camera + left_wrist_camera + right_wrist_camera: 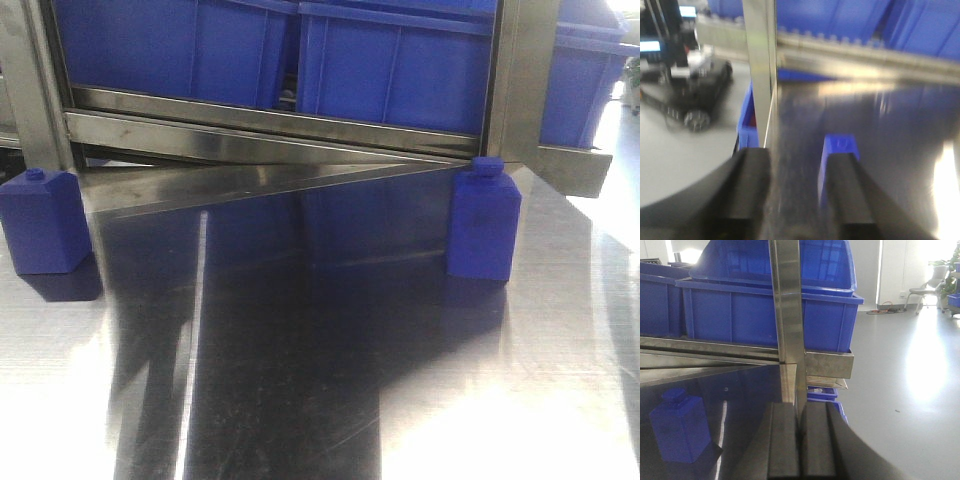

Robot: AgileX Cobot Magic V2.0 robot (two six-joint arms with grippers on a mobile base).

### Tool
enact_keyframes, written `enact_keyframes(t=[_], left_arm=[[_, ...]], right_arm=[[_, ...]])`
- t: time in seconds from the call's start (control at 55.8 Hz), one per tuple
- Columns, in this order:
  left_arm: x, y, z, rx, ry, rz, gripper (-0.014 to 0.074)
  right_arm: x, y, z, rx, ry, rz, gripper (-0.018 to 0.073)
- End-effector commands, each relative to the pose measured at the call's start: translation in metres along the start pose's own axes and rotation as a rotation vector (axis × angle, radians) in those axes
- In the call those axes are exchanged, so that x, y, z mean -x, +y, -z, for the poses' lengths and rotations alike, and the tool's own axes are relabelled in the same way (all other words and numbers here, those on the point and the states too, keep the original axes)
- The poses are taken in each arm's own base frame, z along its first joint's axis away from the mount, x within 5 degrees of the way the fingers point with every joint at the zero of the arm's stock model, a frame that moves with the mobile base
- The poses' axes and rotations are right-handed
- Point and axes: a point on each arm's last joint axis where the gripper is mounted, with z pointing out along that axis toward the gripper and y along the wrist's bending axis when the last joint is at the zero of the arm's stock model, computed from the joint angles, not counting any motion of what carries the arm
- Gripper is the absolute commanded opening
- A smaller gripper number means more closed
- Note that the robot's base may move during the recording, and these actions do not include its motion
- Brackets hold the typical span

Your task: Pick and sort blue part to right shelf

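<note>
The left pincer (797, 160) open, still short of the blue part (840, 146); right pincer (800, 410) closed. Seems light, rigid; grip flat sides.

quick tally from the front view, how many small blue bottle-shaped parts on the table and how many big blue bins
blue parts: 2, one at the left, one at the right
blue bins on the shelf: 3, left, middle, right
total: 5
</note>
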Motion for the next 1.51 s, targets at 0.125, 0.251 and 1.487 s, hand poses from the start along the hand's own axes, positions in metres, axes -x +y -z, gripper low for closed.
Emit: enact_keyframes(t=[0.125, 0.251, 1.487], left_arm=[[0.035, -0.013, -0.029, -0.100, 0.156, 0.036, 0.0554], [0.049, -0.024, -0.056, -0.173, 0.331, 0.041, 0.0579], [0.007, -0.058, -0.285, -0.066, 0.810, 0.006, 0.0575]], right_arm=[[0.010, 0.001, 0.002, 0.010, -0.102, 0.012, 0.0059], [0.010, 0.001, 0.002, 0.010, -0.102, 0.012, 0.0059], [0.010, 0.001, 0.002, 0.010, -0.102, 0.012, 0.0059]])
